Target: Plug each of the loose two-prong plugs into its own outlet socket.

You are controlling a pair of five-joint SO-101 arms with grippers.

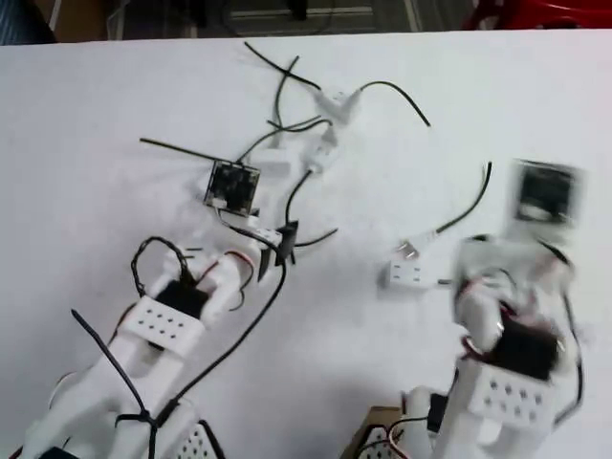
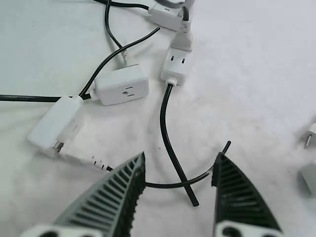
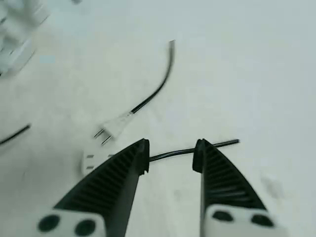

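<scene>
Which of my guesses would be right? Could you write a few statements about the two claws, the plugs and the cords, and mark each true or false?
1. The left gripper and the right gripper are both open. True.
2. The right gripper holds the loose plug. False: the plug lies on the table, prongs bare, beyond the open fingers.
3. A black cord runs across the table between the left gripper's fingers. True.
4. The table is dark wood. False: it is white.
5. A white socket block lies on the table beyond the left gripper. True.
</scene>
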